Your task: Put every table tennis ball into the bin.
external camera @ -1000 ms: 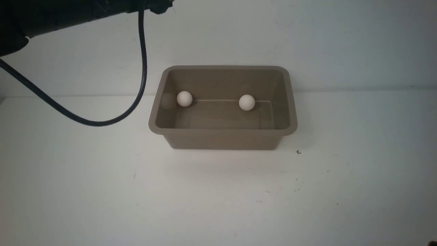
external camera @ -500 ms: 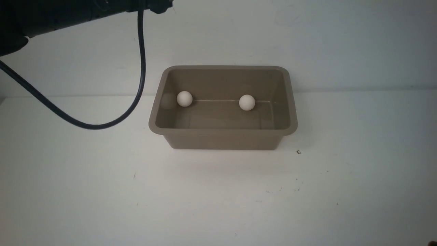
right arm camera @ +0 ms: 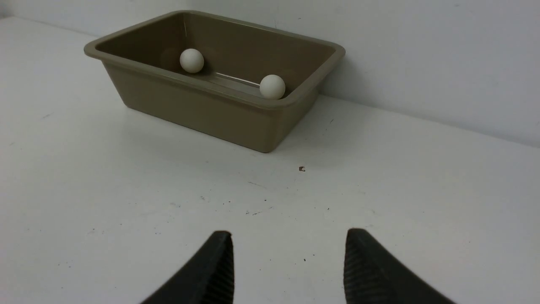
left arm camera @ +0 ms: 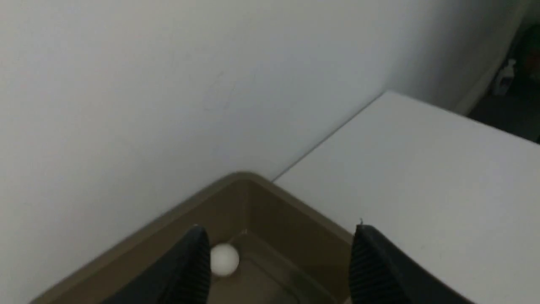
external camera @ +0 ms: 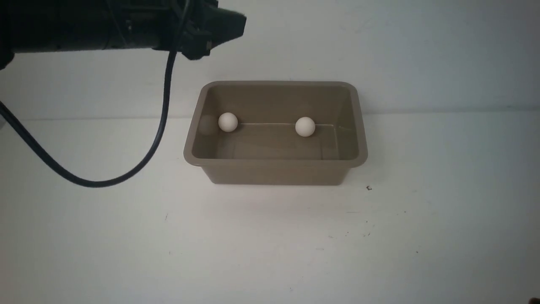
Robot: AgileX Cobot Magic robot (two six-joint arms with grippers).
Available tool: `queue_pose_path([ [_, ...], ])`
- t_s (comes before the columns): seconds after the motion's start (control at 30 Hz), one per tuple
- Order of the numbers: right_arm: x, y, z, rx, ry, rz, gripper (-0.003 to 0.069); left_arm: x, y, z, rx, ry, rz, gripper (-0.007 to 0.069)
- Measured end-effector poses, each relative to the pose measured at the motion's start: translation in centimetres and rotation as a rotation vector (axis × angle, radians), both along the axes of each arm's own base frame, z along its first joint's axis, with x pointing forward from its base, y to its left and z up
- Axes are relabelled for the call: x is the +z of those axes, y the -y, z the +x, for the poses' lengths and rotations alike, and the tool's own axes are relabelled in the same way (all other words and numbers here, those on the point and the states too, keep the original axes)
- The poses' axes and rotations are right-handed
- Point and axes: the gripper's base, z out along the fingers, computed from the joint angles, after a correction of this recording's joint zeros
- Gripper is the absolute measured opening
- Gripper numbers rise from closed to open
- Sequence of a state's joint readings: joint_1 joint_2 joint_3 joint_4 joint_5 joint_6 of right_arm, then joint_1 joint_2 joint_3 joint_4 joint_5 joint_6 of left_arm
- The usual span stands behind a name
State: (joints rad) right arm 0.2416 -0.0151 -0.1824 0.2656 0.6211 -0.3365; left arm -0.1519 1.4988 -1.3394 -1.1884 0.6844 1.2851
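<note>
Two white table tennis balls lie inside the taupe bin (external camera: 274, 173), both against its far wall: one (external camera: 228, 121) at the left end, the other (external camera: 304, 126) right of the middle. My left gripper (external camera: 234, 23) hangs high, left of and above the bin's far-left corner. In the left wrist view the left gripper (left arm camera: 280, 228) is open and empty, with one ball (left arm camera: 224, 260) far below in a corner of the bin (left arm camera: 295, 236). My right gripper (right arm camera: 289, 232) is open over bare table, well short of the bin (right arm camera: 202, 114). Both balls (right arm camera: 191, 60) (right arm camera: 272, 86) show there.
The bin stands at the back of the white table (external camera: 270, 253), close to the white wall (external camera: 379, 50). A black cable (external camera: 97, 182) droops from the left arm to just above the table, left of the bin. A small dark speck (external camera: 369, 188) lies near the bin's front-right corner.
The left arm has swung down, bringing its gripper end into the front view. Its cable now sags lower and further left. Balls and bin have not moved.
</note>
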Motion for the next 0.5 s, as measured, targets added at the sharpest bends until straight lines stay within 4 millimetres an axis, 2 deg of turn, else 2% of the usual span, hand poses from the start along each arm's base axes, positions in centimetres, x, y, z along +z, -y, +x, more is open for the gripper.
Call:
queue_pose_path([
  [0.17, 0.0, 0.0, 0.0, 0.000, 0.000, 0.000, 0.0336, 1.2, -1.5, -2.6, 0.126, -0.129, 0.091, 0.0405],
  [0.3, 0.0, 0.0, 0.0, 0.000, 0.000, 0.000, 0.0336, 4.3, -3.0, -6.5, 0.220, -0.088, 0.115, 0.0405],
  [0.5, 0.0, 0.0, 0.0, 0.000, 0.000, 0.000, 0.0336, 7.4, -4.4, -12.0, 0.276, -0.021, 0.150, 0.0405],
])
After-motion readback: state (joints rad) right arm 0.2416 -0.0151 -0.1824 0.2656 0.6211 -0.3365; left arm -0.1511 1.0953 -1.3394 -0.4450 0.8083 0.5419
